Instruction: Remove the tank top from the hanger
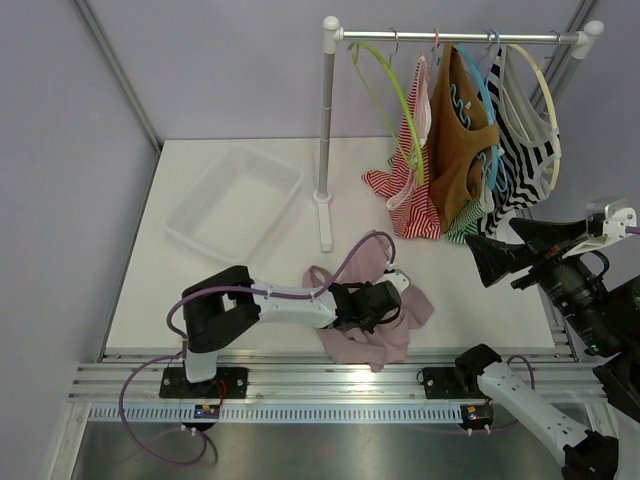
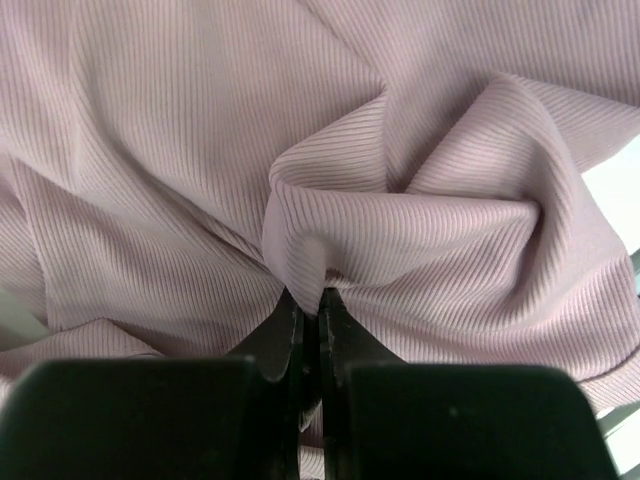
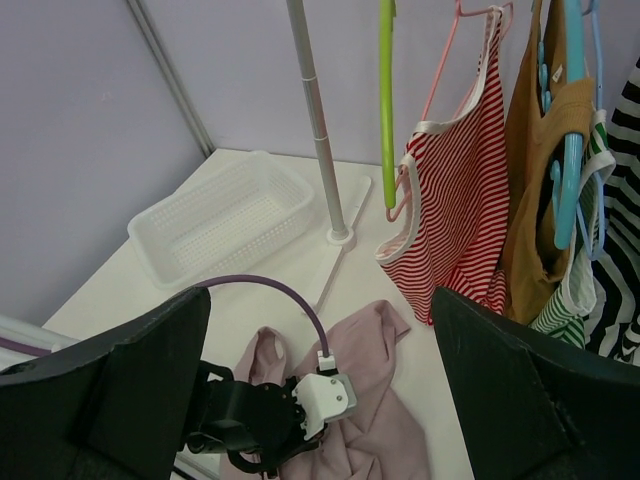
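Observation:
The pink ribbed tank top lies crumpled on the white table near the front edge, off any hanger. My left gripper is down on it, and in the left wrist view it is shut on a raised fold of the pink cloth. A green hanger hangs bare at the left of the rack rail. My right gripper is in the air at the right, open and holding nothing. Its view looks down on the tank top and the left gripper.
On the rail, on hangers, are a red-striped top, a brown top and a black-and-white striped top. The rack's pole and foot stand mid-table. A white mesh basket sits at the back left.

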Available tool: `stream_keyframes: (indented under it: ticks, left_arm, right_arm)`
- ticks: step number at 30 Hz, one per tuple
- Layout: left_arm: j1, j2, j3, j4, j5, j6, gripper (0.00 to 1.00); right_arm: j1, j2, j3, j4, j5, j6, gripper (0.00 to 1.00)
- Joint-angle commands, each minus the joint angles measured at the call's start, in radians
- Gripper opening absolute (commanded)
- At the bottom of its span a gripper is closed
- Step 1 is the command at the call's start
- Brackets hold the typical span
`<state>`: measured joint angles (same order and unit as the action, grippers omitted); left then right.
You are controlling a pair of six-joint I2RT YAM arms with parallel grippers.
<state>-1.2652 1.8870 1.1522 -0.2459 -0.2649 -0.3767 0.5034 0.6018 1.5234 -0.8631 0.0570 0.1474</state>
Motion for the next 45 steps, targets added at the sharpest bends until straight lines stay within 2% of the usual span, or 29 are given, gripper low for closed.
stream_keyframes:
  ticks: [1,6,12,17,21,26,27,30,34,36,41,45]
  left_arm:
    - [0.001,-0.018,-0.003,-0.049,-0.1,-0.03,0.0]
    - [0.001,-0.248,-0.011,-0.171,-0.371,-0.12,0.0]
    - [0.033,-0.474,0.046,-0.338,-0.581,-0.156,0.0]
    - [0.144,-0.655,0.16,-0.4,-0.596,-0.076,0.0]
    - [0.262,-0.704,0.286,-0.403,-0.567,0.022,0.0]
    - [0.493,-0.649,0.496,-0.417,-0.418,0.097,0.0]
    - [0.522,-0.6,0.582,-0.43,-0.398,0.104,0.0]
    - [0.695,-0.505,0.688,-0.481,-0.302,0.11,0.0]
    - [0.852,-0.375,0.829,-0.507,-0.113,0.095,0.0]
    - [0.895,-0.313,0.88,-0.532,-0.048,0.078,0.0]
    - [0.995,-0.152,0.968,-0.561,-0.008,0.012,0.0]
    - [1.084,-0.037,1.024,-0.661,-0.04,-0.073,0.0]
  right_arm:
    - [0.006,0.006,-0.019,-0.007,0.04,0.008,1.0]
    - [0.007,-0.014,-0.035,0.004,0.064,0.006,1.0]
    - [0.006,-0.043,-0.054,0.022,0.072,0.011,0.99]
    - [0.004,-0.056,-0.06,0.029,0.072,0.015,0.99]
    - [0.006,-0.065,-0.069,0.042,0.066,0.017,0.99]
    - [0.006,-0.077,-0.108,0.084,0.05,0.017,0.99]
    - [0.004,-0.077,-0.112,0.087,0.05,0.015,1.0]
    - [0.006,-0.077,-0.115,0.084,0.05,0.008,0.99]
    - [0.006,-0.105,-0.134,0.104,0.064,0.001,0.99]
    - [0.006,-0.112,-0.147,0.114,0.07,-0.002,0.99]
    - [0.006,-0.111,-0.161,0.121,0.139,0.009,0.99]
    - [0.006,-0.094,-0.164,0.128,0.228,0.029,1.0]
